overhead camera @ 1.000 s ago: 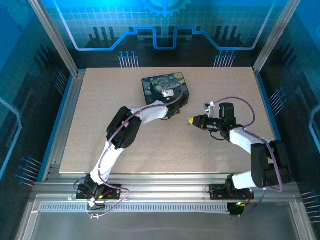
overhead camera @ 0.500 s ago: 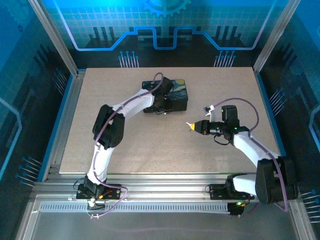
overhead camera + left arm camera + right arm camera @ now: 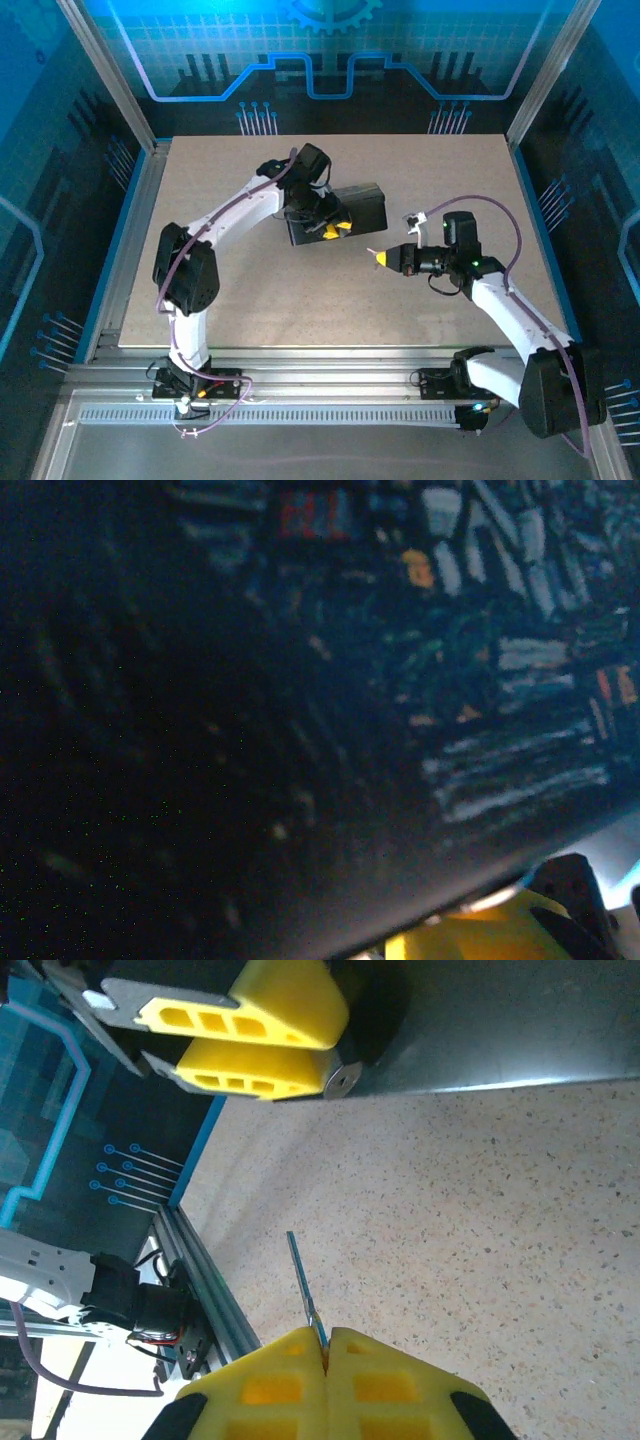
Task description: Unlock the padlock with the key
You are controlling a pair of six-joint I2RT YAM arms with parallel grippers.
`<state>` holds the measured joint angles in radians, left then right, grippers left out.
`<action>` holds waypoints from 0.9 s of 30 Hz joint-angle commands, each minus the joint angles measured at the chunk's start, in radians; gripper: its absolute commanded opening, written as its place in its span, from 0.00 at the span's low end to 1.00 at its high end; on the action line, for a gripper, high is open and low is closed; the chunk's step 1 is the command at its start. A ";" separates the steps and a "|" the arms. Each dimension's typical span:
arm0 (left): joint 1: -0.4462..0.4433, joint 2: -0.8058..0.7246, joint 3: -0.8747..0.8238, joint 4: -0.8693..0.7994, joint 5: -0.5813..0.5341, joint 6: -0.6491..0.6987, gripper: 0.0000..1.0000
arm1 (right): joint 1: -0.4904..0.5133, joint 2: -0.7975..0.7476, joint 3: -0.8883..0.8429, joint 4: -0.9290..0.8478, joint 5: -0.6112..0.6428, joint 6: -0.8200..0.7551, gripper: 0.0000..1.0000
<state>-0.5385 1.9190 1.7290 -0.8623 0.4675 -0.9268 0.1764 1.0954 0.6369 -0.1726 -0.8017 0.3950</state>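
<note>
1. The right gripper (image 3: 326, 1352) has its yellow fingers clenched on the thin grey metal key (image 3: 304, 1288); the blade juts out beyond the tips.
2. The blade points over the bare speckled tabletop (image 3: 480, 1220) towards the left gripper (image 3: 335, 1048), well apart from it.
3. The left gripper's yellow fingers lie close together at the middle of a long side of the dark rectangular painted box (image 3: 358, 203). Whether they grasp anything cannot be told.
4. A small round metal face (image 3: 343, 1078) sits at their tips.
</note>
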 commanded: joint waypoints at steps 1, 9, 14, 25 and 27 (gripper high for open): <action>0.004 -0.115 -0.042 0.041 0.085 -0.199 0.00 | 0.011 -0.015 0.057 -0.067 -0.025 -0.005 0.00; 0.001 -0.253 -0.217 0.175 0.046 -0.471 0.00 | 0.021 -0.027 0.099 -0.103 -0.109 -0.047 0.00; 0.004 -0.245 -0.235 0.207 0.081 -0.512 0.00 | 0.037 0.054 0.084 0.034 -0.185 -0.020 0.00; 0.051 -0.187 -0.180 0.140 0.109 -0.464 0.00 | 0.067 0.243 0.213 0.018 -0.214 -0.085 0.00; 0.055 -0.175 -0.163 0.128 0.119 -0.449 0.00 | 0.076 0.264 0.232 0.017 -0.213 -0.095 0.00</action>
<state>-0.4934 1.7298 1.5150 -0.7292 0.5304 -1.4082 0.2306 1.3361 0.8276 -0.1616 -0.9783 0.3347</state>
